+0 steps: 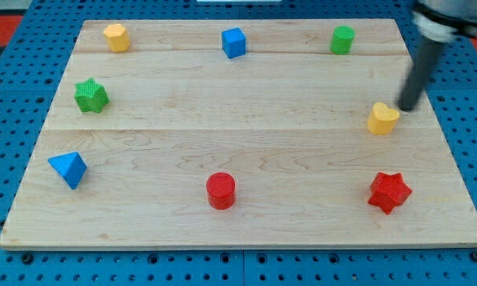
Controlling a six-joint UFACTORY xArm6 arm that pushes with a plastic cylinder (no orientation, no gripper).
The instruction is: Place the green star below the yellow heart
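The green star [90,95] lies near the board's left edge, in the upper half. The yellow heart [382,118] lies near the right edge at mid height. My tip [406,108] stands just to the right of and slightly above the yellow heart, close to it; I cannot tell whether they touch. The rod rises toward the view's top right. The green star is far to the left of my tip, across the whole board.
A yellow hexagonal block [117,36], a blue cube [233,42] and a green cylinder [342,39] line the top edge. A blue triangular block [68,169], a red cylinder [221,191] and a red star [389,191] lie along the bottom. The wooden board [246,127] rests on a blue pegboard.
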